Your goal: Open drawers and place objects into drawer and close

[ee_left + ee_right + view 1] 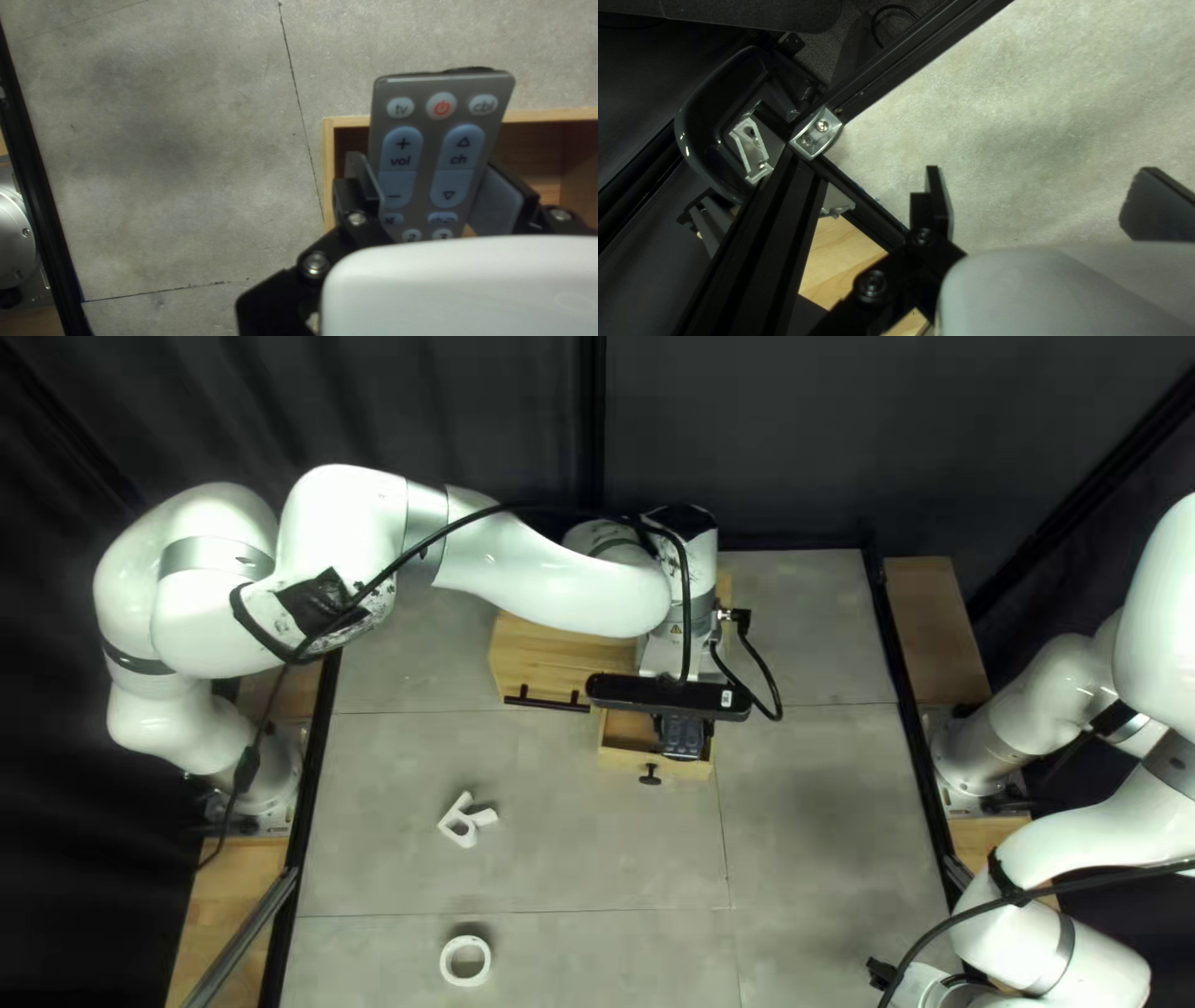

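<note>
We have the drawer [623, 762] open; placing and closing remain. The white ring [446, 962] and letter-shaped piece [482, 816] lie outside the drawer, nearer the table's near edge. Our left gripper [430, 180] pinches the remote [431, 149] above the drawer, one end jutting beyond its fingertips. Our right gripper [1041, 193] is spread, well away from the drawer.
</note>
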{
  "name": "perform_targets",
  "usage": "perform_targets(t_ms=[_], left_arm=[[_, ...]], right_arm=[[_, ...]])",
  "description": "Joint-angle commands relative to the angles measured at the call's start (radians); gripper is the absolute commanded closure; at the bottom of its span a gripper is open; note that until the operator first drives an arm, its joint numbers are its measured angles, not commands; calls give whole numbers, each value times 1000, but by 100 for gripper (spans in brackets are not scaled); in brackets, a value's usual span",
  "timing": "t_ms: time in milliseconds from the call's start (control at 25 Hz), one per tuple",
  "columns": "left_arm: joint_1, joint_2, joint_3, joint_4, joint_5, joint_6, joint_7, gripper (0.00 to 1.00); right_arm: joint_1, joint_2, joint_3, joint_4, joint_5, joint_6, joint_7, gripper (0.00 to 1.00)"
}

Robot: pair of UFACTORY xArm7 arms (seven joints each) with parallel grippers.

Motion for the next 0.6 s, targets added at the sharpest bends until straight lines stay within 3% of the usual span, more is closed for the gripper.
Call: perform_targets(t_ms=[40,400,600], left_arm=[[-2,-9,2,-6,5,3,-2,100],[-10,18,2,30,15,3,-15,100],[-16,3,-1,2,11,-13,-16,100]], right_arm=[[0,0,0,0,0,0,0,0],[0,0,0,0,0,0,0,0],[0,0,0,0,0,0,0,0]])
